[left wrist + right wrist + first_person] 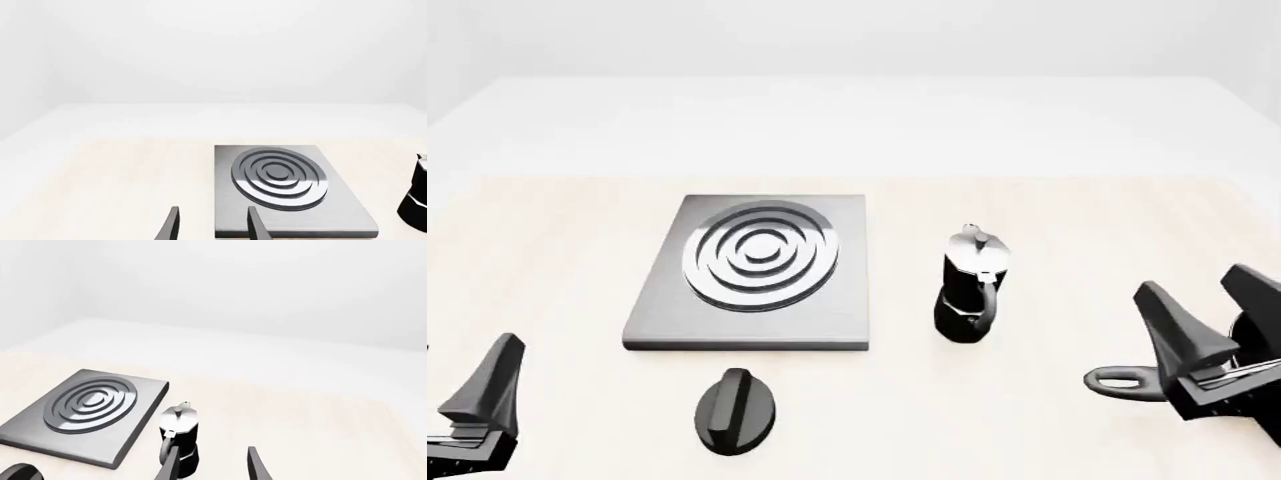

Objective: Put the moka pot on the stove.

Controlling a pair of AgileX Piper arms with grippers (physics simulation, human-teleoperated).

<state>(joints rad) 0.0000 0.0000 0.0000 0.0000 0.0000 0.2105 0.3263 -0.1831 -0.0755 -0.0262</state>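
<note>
The moka pot (972, 290) stands upright on the light wooden table, just right of the stove (654, 325), with its handle towards the near edge. The stove is a flat grey plate with concentric rings, and nothing rests on it. My right gripper (1212, 315) is open, low at the near right, well right of the pot. In the right wrist view the pot (179, 437) sits just ahead of the open right gripper (212, 467), close to one finger. My left gripper (213, 227) is open and empty, facing the stove's (347, 210) near edge, with the pot (417, 200) at the frame's edge.
A black oval knob (737, 410) lies on the table in front of the stove, between the arms. A grey looped handle end (1121, 382) pokes out beside the right gripper. The table's far edge meets a white floor behind the stove.
</note>
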